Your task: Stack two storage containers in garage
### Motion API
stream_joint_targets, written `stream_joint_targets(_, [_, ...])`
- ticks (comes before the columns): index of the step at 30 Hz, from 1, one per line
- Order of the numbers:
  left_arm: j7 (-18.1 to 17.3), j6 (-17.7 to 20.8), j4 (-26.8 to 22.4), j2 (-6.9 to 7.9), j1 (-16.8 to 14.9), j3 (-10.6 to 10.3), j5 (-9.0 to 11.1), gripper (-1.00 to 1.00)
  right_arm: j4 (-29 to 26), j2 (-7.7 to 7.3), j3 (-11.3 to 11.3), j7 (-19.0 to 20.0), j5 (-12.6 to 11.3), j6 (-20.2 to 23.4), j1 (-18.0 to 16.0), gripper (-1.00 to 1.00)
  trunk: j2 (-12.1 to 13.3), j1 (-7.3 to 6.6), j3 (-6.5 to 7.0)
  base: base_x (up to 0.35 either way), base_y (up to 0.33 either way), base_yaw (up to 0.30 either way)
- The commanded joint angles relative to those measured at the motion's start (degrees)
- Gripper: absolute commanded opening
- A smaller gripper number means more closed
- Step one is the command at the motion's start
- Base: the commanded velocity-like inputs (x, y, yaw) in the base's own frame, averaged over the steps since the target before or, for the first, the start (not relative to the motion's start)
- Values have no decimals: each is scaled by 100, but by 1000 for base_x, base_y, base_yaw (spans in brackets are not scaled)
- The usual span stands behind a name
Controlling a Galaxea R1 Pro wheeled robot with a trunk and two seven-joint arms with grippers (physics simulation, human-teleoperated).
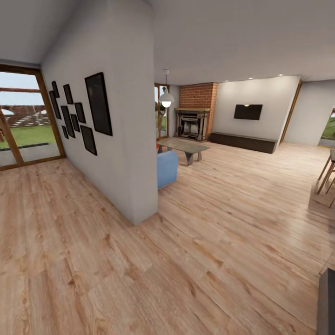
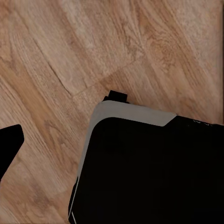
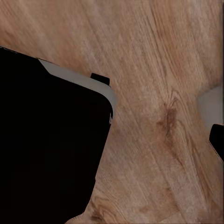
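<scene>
**On the way into the living room, containers not yet sighted**

No red-orange container can be made out; if they are in the living room (image 1: 242,139), they lie ahead, toward the upper right of the head view, hidden or too small to tell. So their long axis and which arm is nearer cannot be judged yet. The jaws' state cannot be told either: each wrist view looks down at the floor past a black, grey-edged body of the robot (image 2: 149,168), with just a dark tip at the frame edge.

The living room is marked by a red brick fireplace (image 1: 197,111), a flat black TV (image 1: 248,111) on a pale wall and a long low dark-brown bench (image 1: 243,142) under it. Nearer, centre frame, stands a grey-topped low table (image 1: 184,146), with a blue seat (image 1: 166,168) just beside a white partition wall (image 1: 125,139) that carries a cluster of black frames (image 1: 81,116). The floor (image 1: 186,260) is glossy light wood plank, grain clear in both wrist views. A glass door (image 1: 23,121) with a wood frame is at the left edge; chair legs (image 1: 328,174) show at the right.

My judgement: the next move is to drive forward and right around the wall.
</scene>
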Motion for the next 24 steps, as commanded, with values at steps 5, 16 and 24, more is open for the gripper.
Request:
stream_joint_targets(5, [10, -20, 4, -1, -4, 11, 25, 100, 15, 2, 44, -38, 17, -23, -8, 100, -5, 4, -8, 321, 0, 0])
stream_joint_targets(16, [10, -26, 5, 0, -4, 11, 24, 100, 8, 2, 29, -46, 17, -117, -8, 100, -5, 4, 12, 321, 0, -96])
stream_joint_targets(24, [10, -27, 4, -3, -4, 11, 25, 100, 7, 2, 27, -46, 17, -118, -8, 100, -5, 4, 24, 321, 0, -234])
